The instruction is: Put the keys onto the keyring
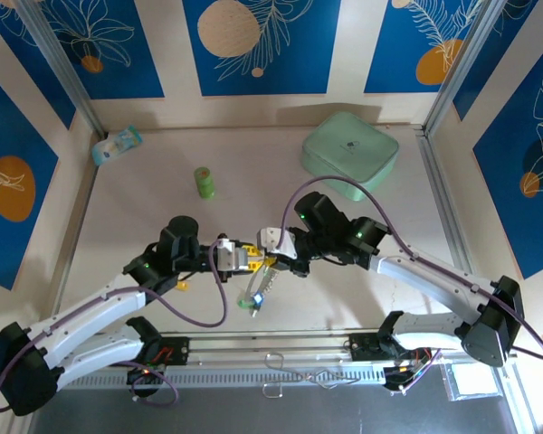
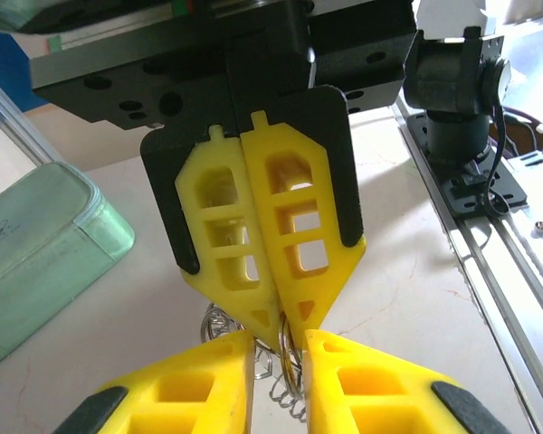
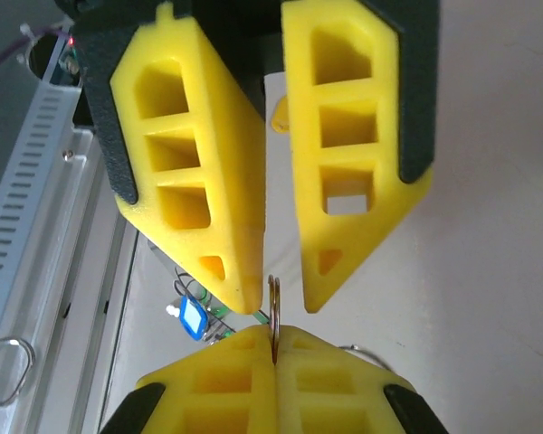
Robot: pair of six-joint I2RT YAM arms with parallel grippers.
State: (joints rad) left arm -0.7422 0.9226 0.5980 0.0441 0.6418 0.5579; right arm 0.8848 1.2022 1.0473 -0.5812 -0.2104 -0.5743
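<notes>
My right gripper (image 3: 273,336) is shut on the edge of the keyring (image 3: 273,303), a thin double metal loop held upright. My left gripper (image 2: 279,348) meets it tip to tip, its fingers (image 3: 235,271) standing apart on either side of the ring (image 2: 290,362) with a gap on both sides. In the top view the two grippers, left (image 1: 244,257) and right (image 1: 273,256), meet above the table's front middle. A blue key (image 3: 192,316) and green bits dangle below the ring as a bunch (image 1: 256,297). Coiled wire and chain (image 2: 219,324) hang under it. A small yellow key (image 1: 183,286) lies on the table under the left arm.
A mint green box (image 1: 348,149) sits at the back right, a green bottle (image 1: 204,182) stands at the back middle, and a small packet (image 1: 118,145) lies in the back left corner. The metal rail (image 1: 281,348) runs along the near edge.
</notes>
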